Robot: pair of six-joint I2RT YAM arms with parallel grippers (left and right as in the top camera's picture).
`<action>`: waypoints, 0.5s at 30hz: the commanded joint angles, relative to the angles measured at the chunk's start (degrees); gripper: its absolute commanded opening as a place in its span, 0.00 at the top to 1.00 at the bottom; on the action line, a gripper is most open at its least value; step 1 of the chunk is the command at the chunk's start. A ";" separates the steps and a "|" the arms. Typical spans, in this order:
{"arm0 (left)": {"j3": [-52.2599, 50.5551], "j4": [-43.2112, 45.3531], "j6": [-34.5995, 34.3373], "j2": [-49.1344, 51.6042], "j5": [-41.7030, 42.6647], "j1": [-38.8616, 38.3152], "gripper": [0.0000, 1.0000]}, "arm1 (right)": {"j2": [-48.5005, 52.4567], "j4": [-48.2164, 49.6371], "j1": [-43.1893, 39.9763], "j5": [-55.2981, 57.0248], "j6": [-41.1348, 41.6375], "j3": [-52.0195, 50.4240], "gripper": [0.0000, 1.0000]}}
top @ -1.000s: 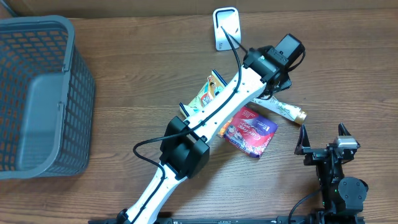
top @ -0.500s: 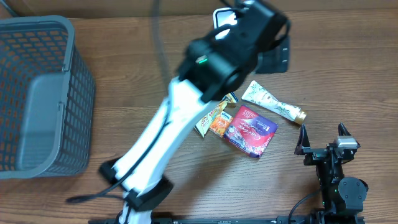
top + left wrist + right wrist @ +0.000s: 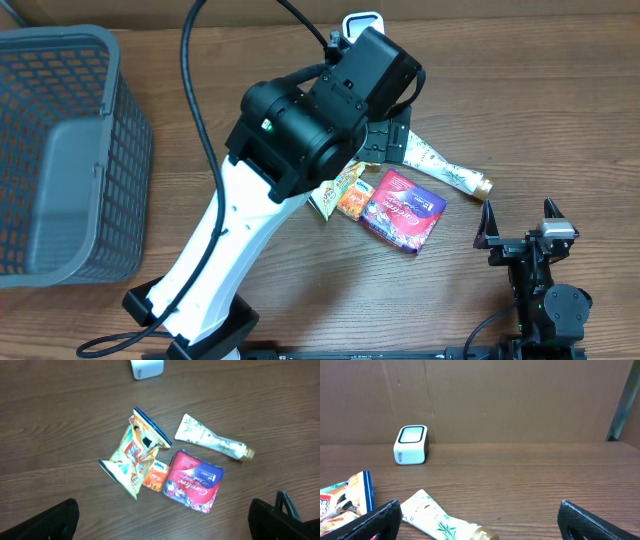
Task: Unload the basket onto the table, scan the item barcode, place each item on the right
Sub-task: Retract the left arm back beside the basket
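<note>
Several items lie together mid-table: a yellow snack bag point(image 3: 134, 455), a small orange pack point(image 3: 155, 474), a red and blue pouch point(image 3: 192, 481) and a white leaf-print tube point(image 3: 210, 440). The white scanner point(image 3: 146, 367) stands behind them at the far edge. My left gripper point(image 3: 162, 527) hangs high above the items, open and empty. In the overhead view the left arm covers most of the bag; the pouch point(image 3: 402, 208) and tube point(image 3: 445, 170) show. My right gripper point(image 3: 520, 222) rests open near the front right, looking at the tube point(image 3: 440, 517) and scanner point(image 3: 411, 445).
A grey plastic basket point(image 3: 60, 150) stands at the left edge of the table. A brown cardboard wall point(image 3: 520, 400) closes the back. Bare wood lies between the items and the right gripper.
The left arm has risen and swung left from above the tube, and its jaws have opened wide. The snack bag still lies beside the orange pack. The right arm is unmoved.
</note>
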 commanded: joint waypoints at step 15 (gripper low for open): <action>-0.39 -0.09 1.14 -8.37 2.51 28.52 0.00 | -0.52 0.39 -0.07 0.35 0.13 -0.59 0.00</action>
